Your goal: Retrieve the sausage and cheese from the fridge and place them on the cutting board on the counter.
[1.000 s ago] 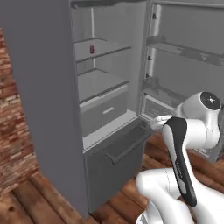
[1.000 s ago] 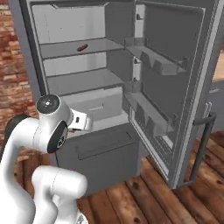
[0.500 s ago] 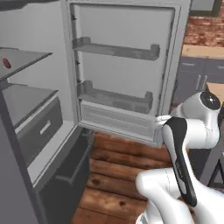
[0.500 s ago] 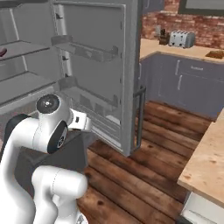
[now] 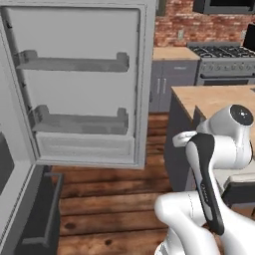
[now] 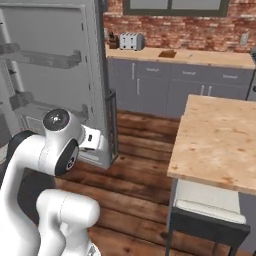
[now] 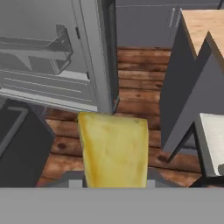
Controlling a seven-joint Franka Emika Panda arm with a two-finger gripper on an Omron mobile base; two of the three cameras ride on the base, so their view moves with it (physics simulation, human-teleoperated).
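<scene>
One cheese (image 7: pixel 113 148) wedge, pale yellow, fills the lower middle of the hand view, clenched in the tool (image 7: pixel 113 179); fingertips themselves hidden behind the wedge, so grip read from the wedge's place between them, probably firm. Held in the air above the wooden floor (image 7: pixel 140 92), well apart from any table.

Beyond it, in the hand view: open fridge (image 7: pixel 94 57) door with pale grey door shelves to the left, dark lower drawer (image 7: pixel 19 144) at the left edge, tan-topped island (image 7: pixel 203 26) at the upper right.

In the left base view: fridge door (image 5: pixel 84 84) swung wide, two door shelves across its inner face, wooden floor below, island to the right behind the white arm (image 5: pixel 209 199). Stove (image 5: pixel 224 62) at the far wall, brick behind.

In the right base view: long tan table (image 6: pixel 200 56) along the brick wall over dark grey drawers, silver toaster (image 6: pixel 131 41) at its left end, small dark brown board (image 6: pixel 166 53) lying flat near the middle, apart from the toaster. Island in the right foreground, arm at lower left beside the fridge door edge.
</scene>
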